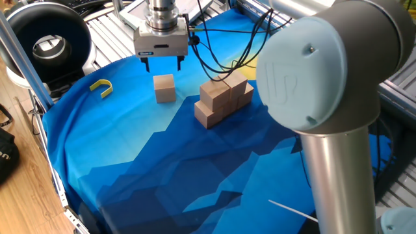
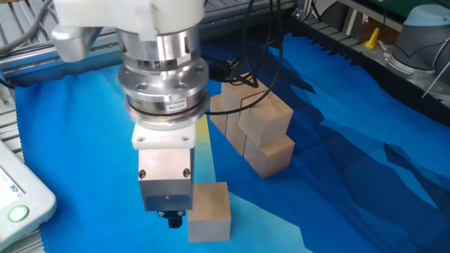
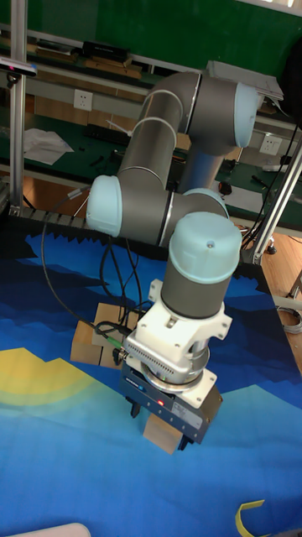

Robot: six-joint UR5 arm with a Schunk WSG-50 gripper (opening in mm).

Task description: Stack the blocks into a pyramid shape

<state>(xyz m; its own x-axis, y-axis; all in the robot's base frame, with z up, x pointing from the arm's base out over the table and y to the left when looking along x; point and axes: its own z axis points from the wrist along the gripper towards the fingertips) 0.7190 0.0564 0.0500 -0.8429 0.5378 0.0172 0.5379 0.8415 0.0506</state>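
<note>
A lone tan block [image 1: 164, 88] sits on the blue cloth, also seen as the near block [image 2: 209, 211] in the other fixed view. My gripper [image 1: 162, 64] hangs open just above and behind it, fingers spread wider than the block, holding nothing. One dark fingertip [image 2: 174, 222] shows beside the block. To the right, several more blocks [image 1: 224, 97] stand pressed together in two layers, seen again as the cluster [image 2: 254, 130]. In the tall fixed view, the gripper body covers most of the lone block [image 3: 164, 436], with the cluster [image 3: 94, 340] behind it to the left.
A small yellow hook [image 1: 101, 86] lies left of the lone block. Black cables [image 1: 218, 55] trail over the cluster. The arm's big grey joint [image 1: 312, 71] fills the right foreground. A black round device [image 1: 49, 42] and a metal post [image 1: 19, 52] stand at the left.
</note>
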